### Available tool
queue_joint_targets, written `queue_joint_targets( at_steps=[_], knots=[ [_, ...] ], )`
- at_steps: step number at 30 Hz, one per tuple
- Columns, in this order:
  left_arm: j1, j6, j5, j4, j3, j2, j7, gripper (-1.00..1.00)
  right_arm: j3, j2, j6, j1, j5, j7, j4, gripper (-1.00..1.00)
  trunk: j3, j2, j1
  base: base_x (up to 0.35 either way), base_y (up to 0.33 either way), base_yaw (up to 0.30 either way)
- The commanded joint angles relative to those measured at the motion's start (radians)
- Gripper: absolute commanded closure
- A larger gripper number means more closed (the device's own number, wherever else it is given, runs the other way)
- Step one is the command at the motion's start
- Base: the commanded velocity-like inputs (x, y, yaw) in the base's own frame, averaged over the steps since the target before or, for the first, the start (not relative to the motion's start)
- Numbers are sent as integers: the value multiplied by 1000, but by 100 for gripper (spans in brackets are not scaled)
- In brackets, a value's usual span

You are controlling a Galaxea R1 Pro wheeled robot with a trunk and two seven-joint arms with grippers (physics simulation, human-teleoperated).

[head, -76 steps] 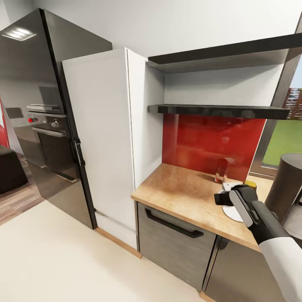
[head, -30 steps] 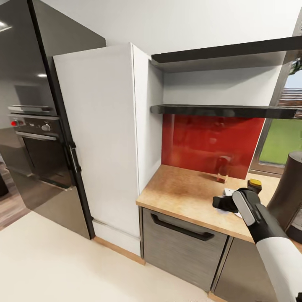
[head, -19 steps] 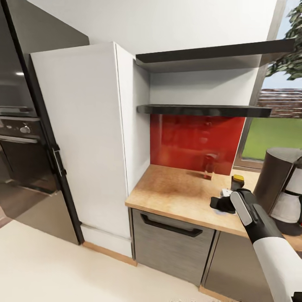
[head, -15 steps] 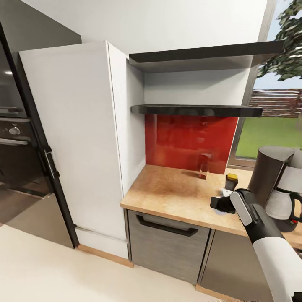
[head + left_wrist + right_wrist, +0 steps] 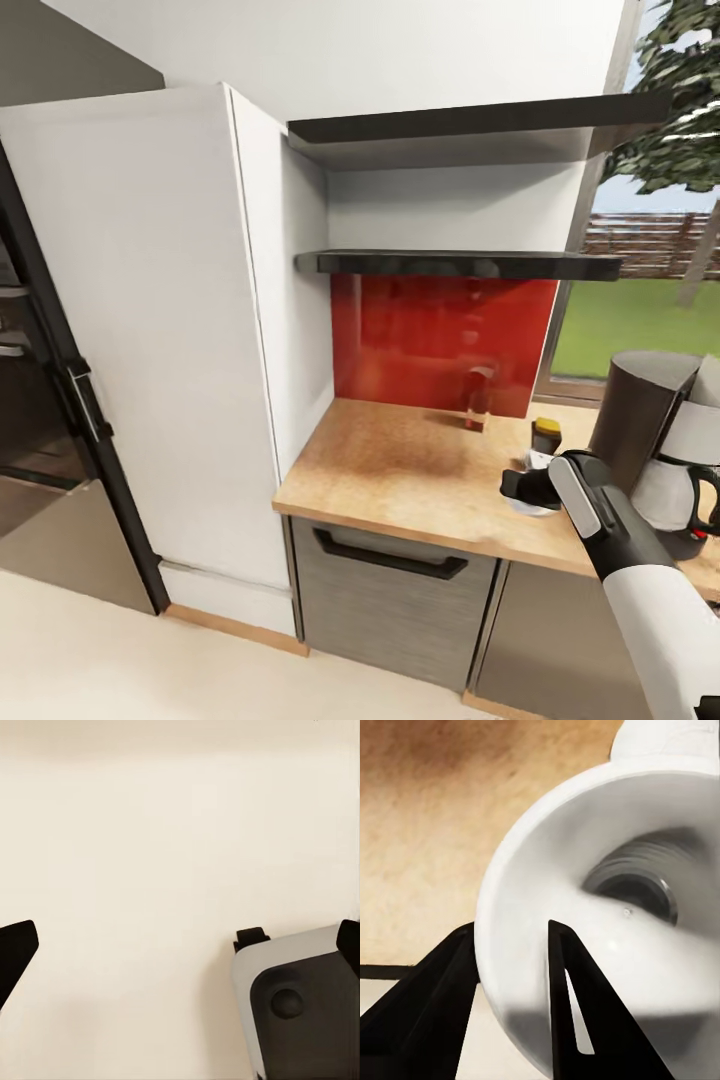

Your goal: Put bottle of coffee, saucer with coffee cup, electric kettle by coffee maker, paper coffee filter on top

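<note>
Home kitchen, wood-look tabletop (image 5: 400, 470) over grey cabinets (image 5: 385, 600), red backsplash (image 5: 440, 340), dark wall shelves (image 5: 455, 264), coffee maker (image 5: 660, 430), garden window (image 5: 640, 310)

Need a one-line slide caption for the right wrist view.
Right gripper pinching the white saucer's rim over the wooden countertop.

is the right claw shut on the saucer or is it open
Shut on the saucer. In the right wrist view, one finger of the right claw sits inside the rim and the other outside, pinching the edge.
</note>
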Motion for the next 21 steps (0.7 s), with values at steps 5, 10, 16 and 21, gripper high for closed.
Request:
queue_joint_targets(
  at_steps=[5, 10, 16, 21],
  knots=[
    [7, -4, -9, 0, 9, 0, -4, -100, 0, 8, 3, 0, -10, -9, 2, 100, 0, -1, 0, 80, 0, -251],
    [9, -3, -9, 1, 9, 1, -4, -100, 0, 32, 3, 0, -10, -9, 2, 100, 0, -1, 0, 190, 79, -266],
    [11, -3, -9, 1, 8, 2, -4, -100, 0, 42, 3, 0, -10, -6, 2, 100, 0, -1, 0, 262, 201, -85],
    [11, -3, -9, 1, 8, 1, -4, -100, 0, 42, 3, 0, -9, -7, 2, 100, 0, -1, 0, 141, 70, -5]
  ],
)
